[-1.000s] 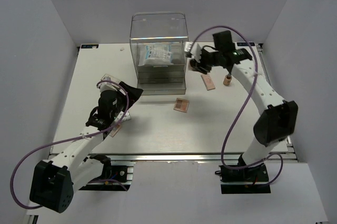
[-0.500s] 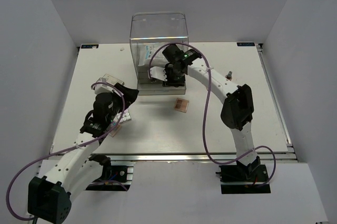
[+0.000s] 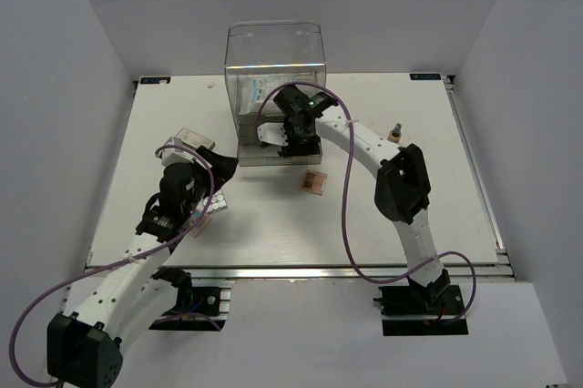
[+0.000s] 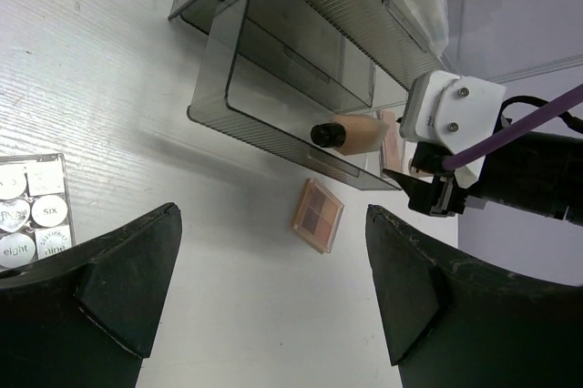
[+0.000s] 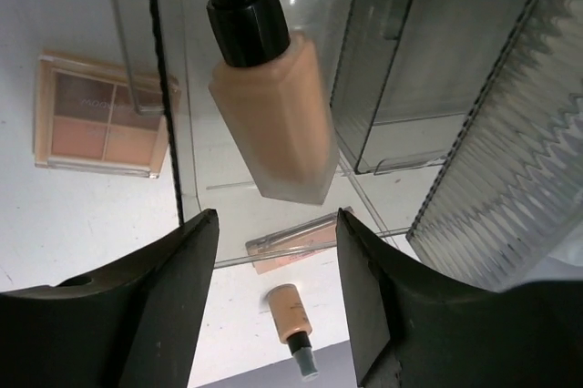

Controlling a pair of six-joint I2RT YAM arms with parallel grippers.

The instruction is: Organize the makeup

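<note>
The right pincer (image 5: 278, 217) has its fingers apart with nothing between them, at the open clear drawer (image 4: 264, 101) of the acrylic box (image 3: 273, 51). Just beyond its fingertips a tan bottle (image 5: 273, 115) with a black pump cap lies on its side on the drawer floor, cap pointing away from the pincer. No label shows on it. Outside the drawer wall, off to one side of the fingers, a four-shade peach palette (image 5: 96, 115) lies flat on the table (image 3: 410, 215); its faint print is too small to read. Past the bottle, seen through the clear plastic, are a flat peach palette (image 5: 291, 247) and a second bottle (image 5: 293, 315). I cannot tell whether that flat palette is inside the drawer.

The left pincer (image 4: 271, 217) is spread wide and empty, well apart from the drawer. Just beside one of its fingers lies the white palette of round pans (image 4: 32, 210), with pans lettered "six", "eight" and "nine".
</note>
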